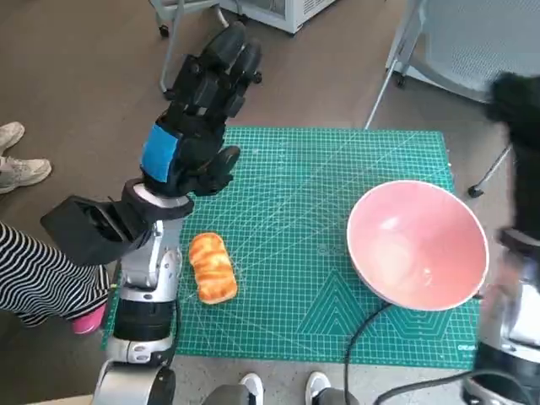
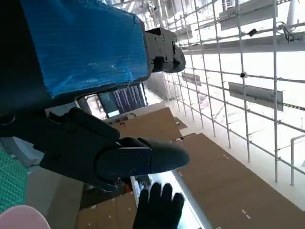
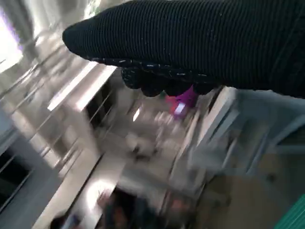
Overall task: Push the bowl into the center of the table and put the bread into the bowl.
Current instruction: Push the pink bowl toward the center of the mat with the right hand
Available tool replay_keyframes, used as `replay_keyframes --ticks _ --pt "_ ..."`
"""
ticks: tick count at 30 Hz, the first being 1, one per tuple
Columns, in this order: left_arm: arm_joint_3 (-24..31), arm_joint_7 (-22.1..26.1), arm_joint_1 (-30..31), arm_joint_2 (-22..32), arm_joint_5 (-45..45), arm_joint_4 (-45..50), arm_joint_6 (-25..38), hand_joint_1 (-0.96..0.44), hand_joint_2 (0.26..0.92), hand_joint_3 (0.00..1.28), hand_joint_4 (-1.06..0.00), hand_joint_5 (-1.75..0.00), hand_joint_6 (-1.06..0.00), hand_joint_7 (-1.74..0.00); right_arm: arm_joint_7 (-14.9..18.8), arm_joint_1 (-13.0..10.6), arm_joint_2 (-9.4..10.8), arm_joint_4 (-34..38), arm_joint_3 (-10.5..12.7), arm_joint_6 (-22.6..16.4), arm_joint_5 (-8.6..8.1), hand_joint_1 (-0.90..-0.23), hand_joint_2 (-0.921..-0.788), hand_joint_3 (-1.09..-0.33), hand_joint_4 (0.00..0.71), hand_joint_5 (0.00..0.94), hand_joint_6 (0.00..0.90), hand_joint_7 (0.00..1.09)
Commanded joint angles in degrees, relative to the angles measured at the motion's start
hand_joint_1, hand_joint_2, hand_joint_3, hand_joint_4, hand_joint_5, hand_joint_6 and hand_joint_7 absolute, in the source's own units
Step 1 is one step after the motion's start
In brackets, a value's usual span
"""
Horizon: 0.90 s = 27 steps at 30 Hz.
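A pink bowl [image 1: 419, 245] sits near the worktop's [image 1: 295, 194] right edge, bread [image 1: 211, 267] near its left edge, the left hand [image 1: 199, 114] raised empty with fingers spread, the right hand's [image 1: 525, 118] state unclear.

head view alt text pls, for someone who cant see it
A pink round bowl sits near the right edge of a green gridded cutting mat, with a golden bread roll lying near the mat's left side. The left robot hand, black with blue tape, is raised above the mat's left corner, holding nothing; the gloved right robot hand blurs at the right edge.
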<state>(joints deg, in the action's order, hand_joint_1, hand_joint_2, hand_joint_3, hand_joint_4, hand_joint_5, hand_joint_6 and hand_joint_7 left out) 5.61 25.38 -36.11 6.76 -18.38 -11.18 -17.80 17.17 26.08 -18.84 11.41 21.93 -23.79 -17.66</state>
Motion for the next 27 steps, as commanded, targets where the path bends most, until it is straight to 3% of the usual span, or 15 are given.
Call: replay_keyframes --ticks 1,9,17,21,27 --pt "0.28 0.13 0.52 0.26 0.11 -0.10 -0.48 -0.77 0.921 0.47 -0.11 0.00 0.00 -0.41 -2.84 -2.48 -0.69 5.66 2.82 -1.57 0.99 -0.647 -0.921 -0.724 0.150 0.000 -0.001 0.52" --pt "0.69 0.36 0.12 0.39 -0.03 -1.43 -1.17 -0.77 0.921 0.47 -0.11 0.00 0.00 -0.41 -4.60 -4.30 -1.37 13.37 5.55 -3.15 0.01 -0.667 -0.921 -0.737 0.130 0.000 -0.001 0.52" --pt "0.80 0.48 0.00 0.32 -0.01 -1.80 -1.47 -0.77 0.921 0.47 -0.11 0.00 0.00 -0.41 -4.70 -4.35 -1.59 15.38 5.65 -4.33 -0.12 -0.665 -0.921 -0.735 0.118 0.000 -0.001 0.51" --pt "1.30 0.98 -0.79 0.61 -0.19 -3.46 -2.42 -0.77 0.921 0.47 -0.11 0.00 0.00 -0.41 -5.24 -5.15 -2.35 27.69 6.83 -7.92 1.19 -0.627 -0.921 -0.746 0.121 0.002 -0.001 0.49" --pt "1.51 1.41 -1.31 0.68 -0.41 -4.13 -2.58 -0.76 0.921 0.47 -0.11 0.00 0.00 -0.41 -4.44 -2.57 -2.59 39.21 6.53 -11.54 0.93 -0.602 -0.921 -0.779 0.132 0.006 0.001 0.50"
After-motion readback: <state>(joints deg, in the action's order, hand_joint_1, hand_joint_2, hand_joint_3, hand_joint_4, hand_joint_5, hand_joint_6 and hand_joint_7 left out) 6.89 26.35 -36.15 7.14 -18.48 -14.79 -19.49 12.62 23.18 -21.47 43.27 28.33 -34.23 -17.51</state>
